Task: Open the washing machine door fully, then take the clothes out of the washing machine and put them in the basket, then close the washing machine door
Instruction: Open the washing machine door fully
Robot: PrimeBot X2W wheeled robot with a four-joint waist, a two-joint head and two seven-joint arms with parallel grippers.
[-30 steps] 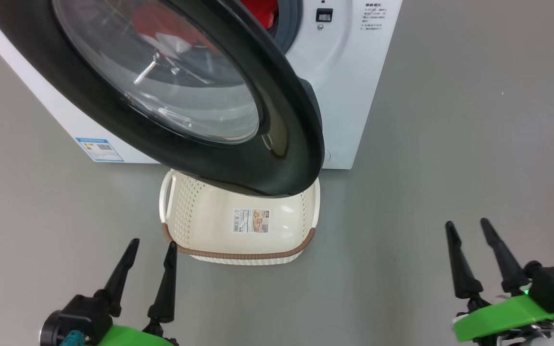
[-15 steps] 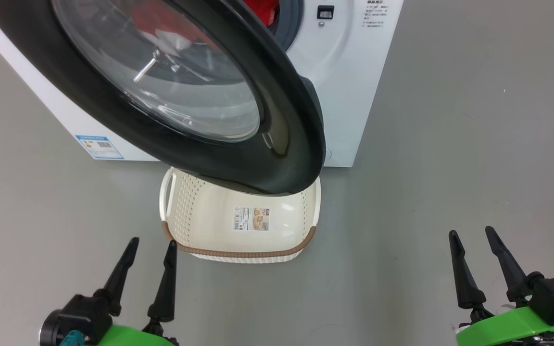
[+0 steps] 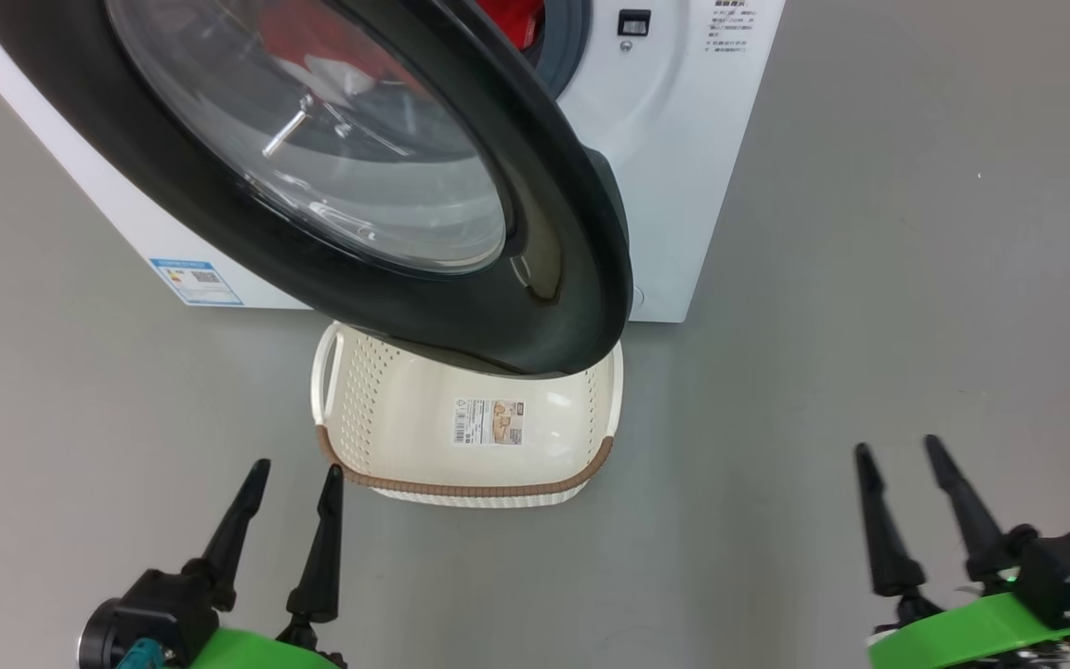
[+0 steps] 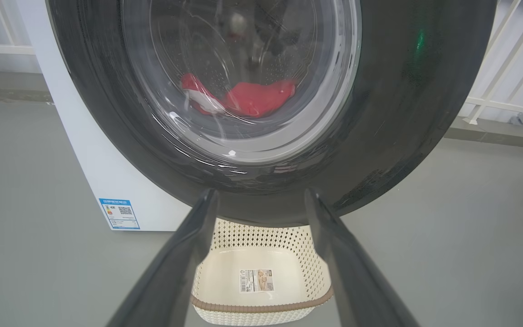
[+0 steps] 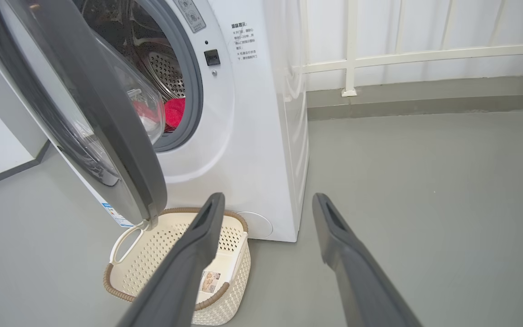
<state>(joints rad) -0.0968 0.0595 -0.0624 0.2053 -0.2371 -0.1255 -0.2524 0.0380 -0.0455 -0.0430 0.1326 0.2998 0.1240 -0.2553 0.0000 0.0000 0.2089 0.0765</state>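
Right pincer (image 3: 895, 443) dipped slightly, spread like left pincer (image 3: 298, 465). Door (image 3: 572, 279) overhangs basket (image 3: 461, 488) at 12 o'clock; floor (image 3: 869, 279) opens at 3.

Head camera looks steeply down on the door (image 3: 312, 186) and basket (image 3: 461, 489); left wrist camera faces the same door close up, from low; right wrist camera sees both from the right.
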